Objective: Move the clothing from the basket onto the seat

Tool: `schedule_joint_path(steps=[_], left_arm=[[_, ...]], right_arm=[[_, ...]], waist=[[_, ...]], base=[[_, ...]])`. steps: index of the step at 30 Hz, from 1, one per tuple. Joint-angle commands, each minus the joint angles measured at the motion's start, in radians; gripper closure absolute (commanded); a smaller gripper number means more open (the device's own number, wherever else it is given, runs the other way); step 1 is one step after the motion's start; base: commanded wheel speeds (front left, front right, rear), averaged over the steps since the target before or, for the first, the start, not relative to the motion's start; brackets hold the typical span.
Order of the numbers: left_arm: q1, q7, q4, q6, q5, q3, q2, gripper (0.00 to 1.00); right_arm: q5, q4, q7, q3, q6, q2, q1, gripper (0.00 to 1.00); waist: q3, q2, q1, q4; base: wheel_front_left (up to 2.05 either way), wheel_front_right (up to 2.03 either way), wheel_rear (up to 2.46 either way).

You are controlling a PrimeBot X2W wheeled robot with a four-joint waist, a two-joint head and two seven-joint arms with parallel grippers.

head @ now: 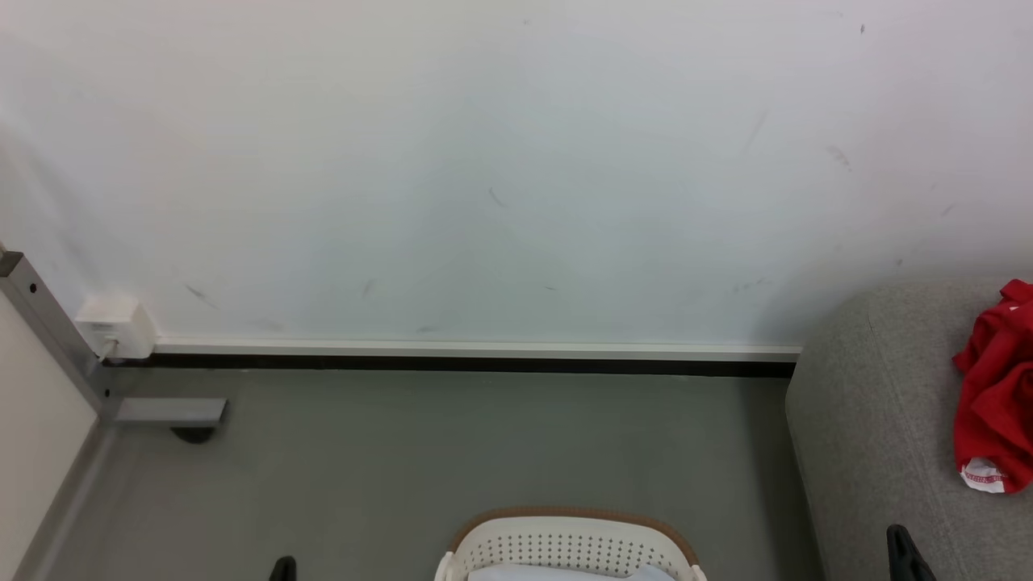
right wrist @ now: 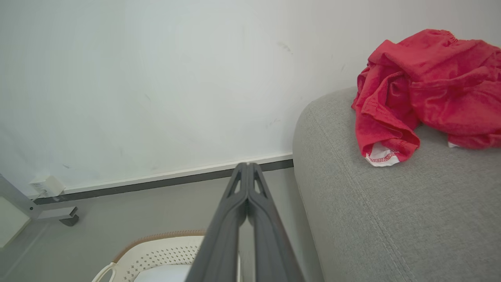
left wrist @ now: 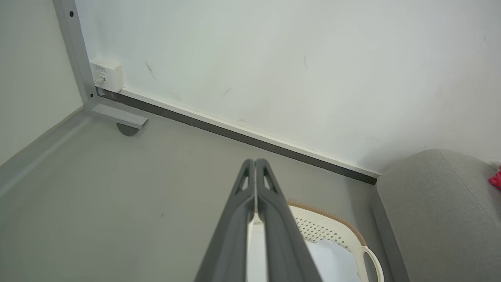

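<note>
Seeing the clothing (right wrist: 426, 86) lying bunched on the seat (right wrist: 391, 215), left jaws and right jaws both pinching shut on nothing. Probably risking grabbing the pale cloth (left wrist: 332, 258) in the basket (left wrist: 332, 225) by mistake.

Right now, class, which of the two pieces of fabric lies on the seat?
The red clothing, crumpled on the grey seat; the plain white cloth lies in the basket.

Grey floor (head: 420, 460) across the lower frame, with the basket (head: 565, 545) standing at bottom centre. Grey seat (head: 880, 420) at the right, carrying crumpled red clothing (head: 997, 387) at the right edge.
</note>
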Motion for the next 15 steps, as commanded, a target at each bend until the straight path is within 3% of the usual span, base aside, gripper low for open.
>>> schedule_joint_path(steps=[1, 15], left_arm=[[-0.029, 0.008, -0.010, -0.008, -0.040, 0.017, 0.002, 1.00], [-0.071, 0.065, 0.000, -0.053, -0.249, 0.069, -0.022, 1.00]], right_arm=[[0.049, -0.021, 0.008, -0.004, 0.000, -0.008, -0.029, 1.00], [0.290, -0.033, 0.062, -0.011, -0.001, -0.009, -0.058, 1.00]], waist=[[0.001, 0.0000, 0.0000, 0.000], [0.009, 0.0000, 0.0000, 0.001]], base=[[0.00, 0.00, 0.00], [0.00, 0.00, 0.00]])
